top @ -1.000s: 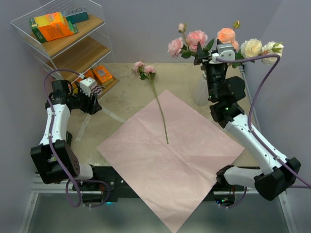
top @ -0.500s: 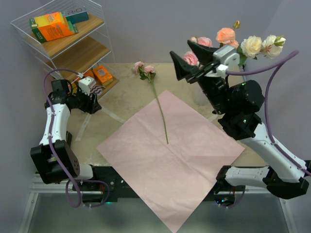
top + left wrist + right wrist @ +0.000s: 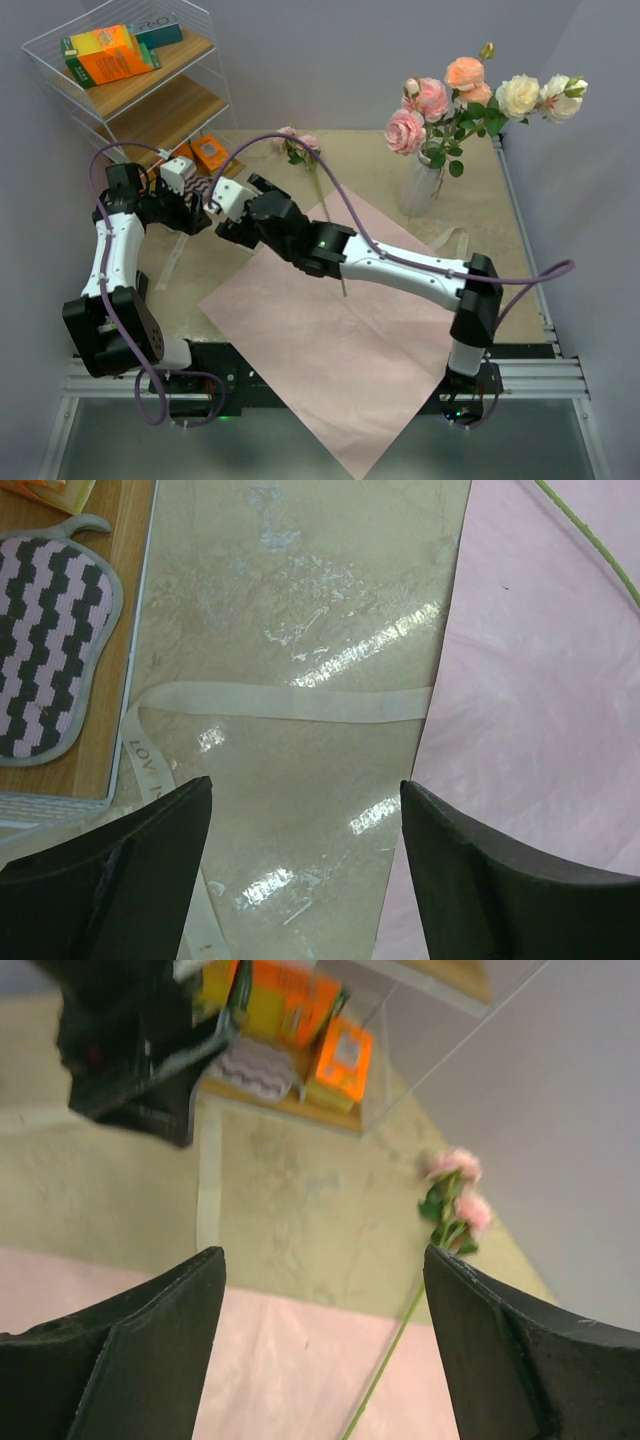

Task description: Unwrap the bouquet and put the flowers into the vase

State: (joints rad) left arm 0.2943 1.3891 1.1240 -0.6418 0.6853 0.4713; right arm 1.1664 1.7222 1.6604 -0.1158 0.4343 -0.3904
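My left pincer (image 3: 305, 785) and right pincer (image 3: 320, 1260) both gape, gripping nothing. The vase (image 3: 418, 185) holds most flowers (image 3: 470, 90); one rose (image 3: 306, 145) lies apart, its stem over the pink paper (image 3: 350, 340).

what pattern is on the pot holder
The pot holder has pink and dark zigzag stripes with a grey border; clearest in the left wrist view.

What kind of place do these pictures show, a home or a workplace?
Probably a robot laboratory bench dressed as a home corner: the left arm and right arm are mounted at the table edge, and a wire shelf and a vase of roses serve as props.
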